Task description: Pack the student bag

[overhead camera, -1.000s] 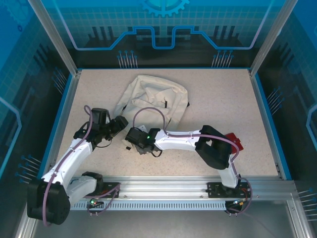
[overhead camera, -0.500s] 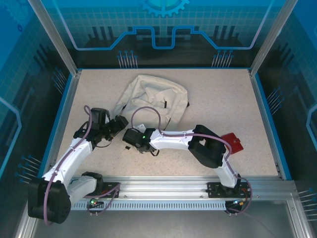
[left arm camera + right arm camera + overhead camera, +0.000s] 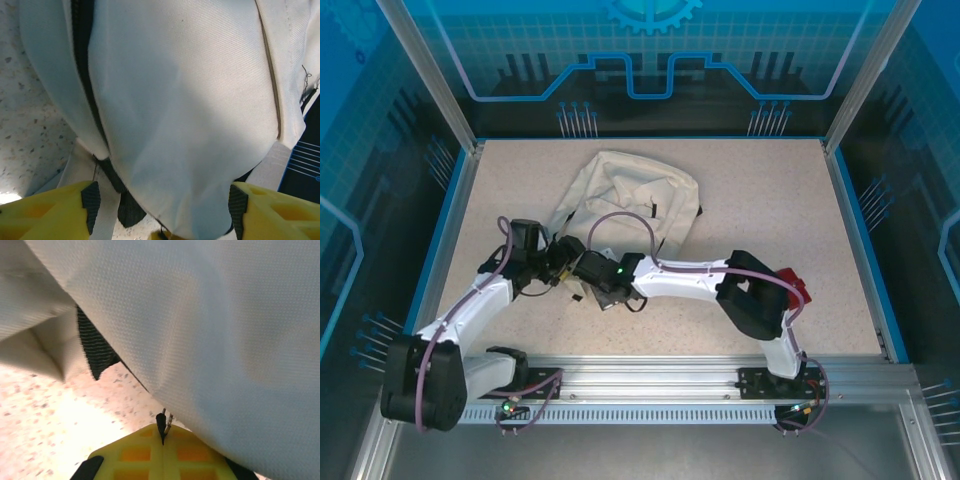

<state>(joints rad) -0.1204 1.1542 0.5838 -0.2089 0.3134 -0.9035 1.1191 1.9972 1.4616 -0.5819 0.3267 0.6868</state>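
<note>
Student bag [image 3: 620, 195] on table [image 3: 770, 220] (contents hidden)

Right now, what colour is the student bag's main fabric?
Cream-white. The student bag shows it best in the left wrist view, where the weave is close up.

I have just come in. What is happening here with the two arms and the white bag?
Two robot arms work at the near edge of the student bag, which lies on the table. The left arm holds its jaws open around a bulge of the bag's fabric. The right arm, close beside it, has its jaws shut, with a thin dark bit at their tips; what that is I cannot tell. A red thing lies on the table by the right arm, outside the bag.
</note>
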